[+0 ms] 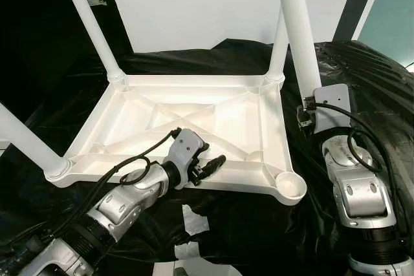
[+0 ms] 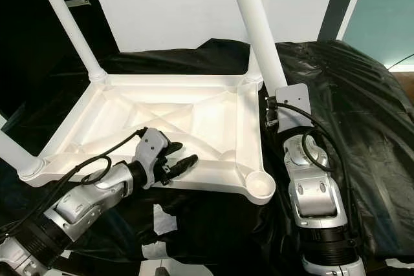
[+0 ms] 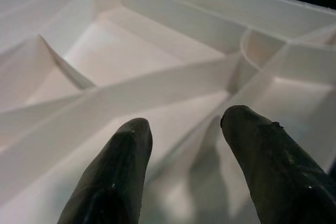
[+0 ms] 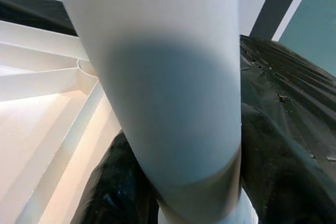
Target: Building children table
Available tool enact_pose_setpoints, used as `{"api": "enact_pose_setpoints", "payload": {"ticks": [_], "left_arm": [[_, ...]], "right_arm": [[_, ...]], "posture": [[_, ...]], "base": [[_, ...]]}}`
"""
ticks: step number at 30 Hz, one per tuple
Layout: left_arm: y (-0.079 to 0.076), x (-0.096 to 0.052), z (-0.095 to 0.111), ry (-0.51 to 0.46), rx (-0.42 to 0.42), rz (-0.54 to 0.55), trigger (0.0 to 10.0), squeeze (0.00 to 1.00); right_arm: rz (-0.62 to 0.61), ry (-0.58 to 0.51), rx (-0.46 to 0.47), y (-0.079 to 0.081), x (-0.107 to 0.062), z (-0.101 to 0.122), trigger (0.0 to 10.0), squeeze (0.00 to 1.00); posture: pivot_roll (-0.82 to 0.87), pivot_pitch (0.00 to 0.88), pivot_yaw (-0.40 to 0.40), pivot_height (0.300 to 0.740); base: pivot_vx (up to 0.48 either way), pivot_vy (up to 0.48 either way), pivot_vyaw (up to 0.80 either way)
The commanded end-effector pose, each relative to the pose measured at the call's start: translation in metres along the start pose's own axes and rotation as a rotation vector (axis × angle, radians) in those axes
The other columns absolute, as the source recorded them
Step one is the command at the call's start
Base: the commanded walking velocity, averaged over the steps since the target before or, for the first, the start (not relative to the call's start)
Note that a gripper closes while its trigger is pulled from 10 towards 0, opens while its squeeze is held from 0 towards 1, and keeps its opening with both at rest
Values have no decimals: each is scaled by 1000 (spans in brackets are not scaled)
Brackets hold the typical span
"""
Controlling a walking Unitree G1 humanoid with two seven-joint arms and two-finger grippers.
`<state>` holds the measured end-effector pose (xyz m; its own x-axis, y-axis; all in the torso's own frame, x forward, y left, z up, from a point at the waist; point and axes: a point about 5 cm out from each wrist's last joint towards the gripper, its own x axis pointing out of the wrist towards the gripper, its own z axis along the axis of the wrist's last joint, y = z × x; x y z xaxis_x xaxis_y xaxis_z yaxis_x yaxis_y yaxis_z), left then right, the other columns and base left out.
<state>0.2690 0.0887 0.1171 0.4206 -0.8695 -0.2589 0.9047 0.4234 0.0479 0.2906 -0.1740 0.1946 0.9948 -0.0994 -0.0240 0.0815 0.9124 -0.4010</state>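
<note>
A white plastic tabletop [image 1: 194, 92] lies upside down on black cloth, its ribbed underside facing up. Three white legs stand in its corner sockets: far left [image 1: 90, 24], far right [image 1: 278, 50] and near left [image 1: 26, 137]. The near right socket [image 1: 291, 185] holds nothing. My right gripper [image 1: 318, 98] is beside the tabletop's right edge, shut on a fourth white leg [image 1: 296, 24] that rises tilted above it; its fingers are visible just left of the wrist mount. My left gripper [image 1: 210, 163] is open, its fingertips [image 3: 131, 135] just above the ribs at the near edge.
Crinkled black cloth [image 1: 375, 95] covers the surface all around the tabletop. White scraps [image 1: 194, 221] lie on the cloth near the front. A white wall [image 1: 194, 4] stands behind, with a teal panel [image 1: 394, 11] at the far right.
</note>
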Motion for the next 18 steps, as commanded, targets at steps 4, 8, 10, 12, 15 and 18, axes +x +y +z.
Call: {"api": "enact_pose_setpoints", "payload": {"ticks": [4, 8, 10, 12, 15, 18], "left_arm": [[-34, -17, 1, 39, 64, -814, 10000, 0], [-33, -20, 2, 45, 67, -845, 10000, 0], [-33, -20, 1, 49, 74, -862, 10000, 0], [-35, -16, -4, 57, 100, -859, 10000, 0], [-32, -10, -3, 20, 117, -852, 10000, 0], [-25, 1, 11, -105, 127, -802, 10000, 0]], "right_arm": [[0, -39, 6, 4, 0, 8, 10000, 0], [-1, -37, 3, 3, 0, 7, 10000, 0], [-2, -35, 2, 3, 0, 6, 10000, 0], [-3, -34, 0, 3, 0, 6, 10000, 0], [-4, -34, 0, 4, -1, 6, 10000, 0], [-1, -31, -1, 6, -1, 5, 10000, 0]], "posture": [[-119, 0, 56, 740], [-123, 0, 55, 740], [-123, 0, 54, 740], [-127, 0, 57, 740], [-128, 0, 57, 740], [-131, 0, 60, 740]], "base": [[0, 0, 0], [0, 0, 0], [0, 0, 0], [0, 0, 0], [0, 0, 0], [0, 0, 0]]}}
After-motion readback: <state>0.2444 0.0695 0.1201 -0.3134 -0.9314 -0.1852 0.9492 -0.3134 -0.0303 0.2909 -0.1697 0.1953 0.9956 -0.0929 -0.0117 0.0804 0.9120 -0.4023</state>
